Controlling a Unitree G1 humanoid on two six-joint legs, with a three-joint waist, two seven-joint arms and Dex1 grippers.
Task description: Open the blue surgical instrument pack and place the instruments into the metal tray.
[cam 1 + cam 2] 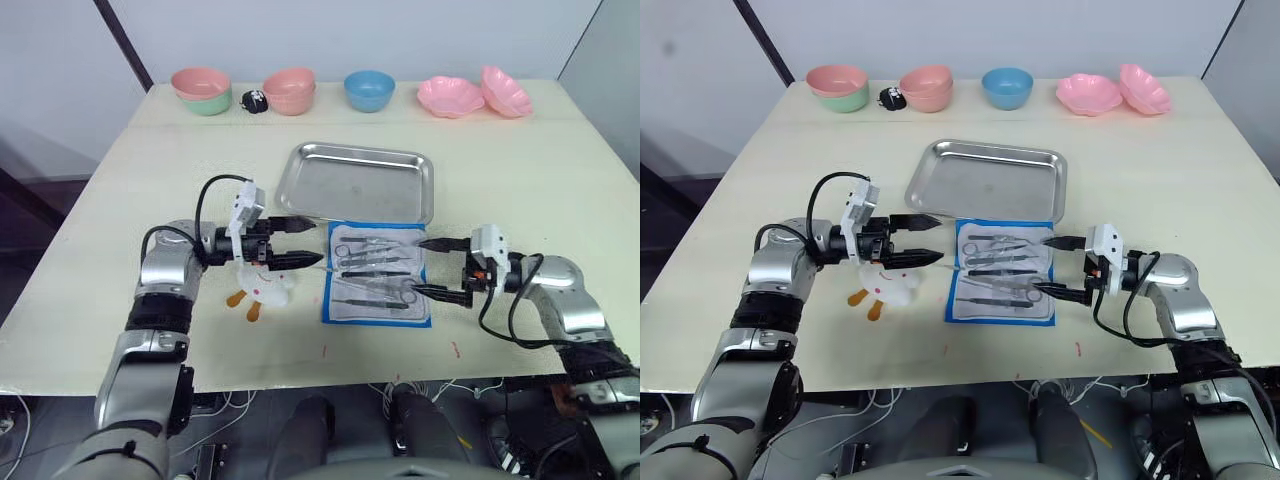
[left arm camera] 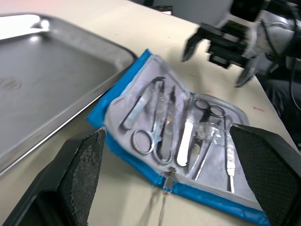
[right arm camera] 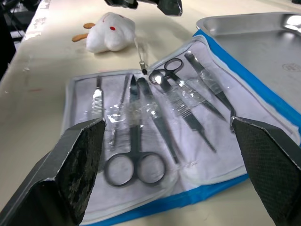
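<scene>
The blue surgical instrument pack lies open and flat on the bench, just in front of the metal tray. So the opening part looks done. The instruments are all inside the pack, tucked under clear bands, and the tray has nothing in it. None has been moved yet, so that whole part is left. The left gripper hangs at the pack's left edge with its jaws spread wide and holding nothing. The right gripper waits at the pack's right edge, jaws spread too. A small white toy lies near the left gripper
</scene>
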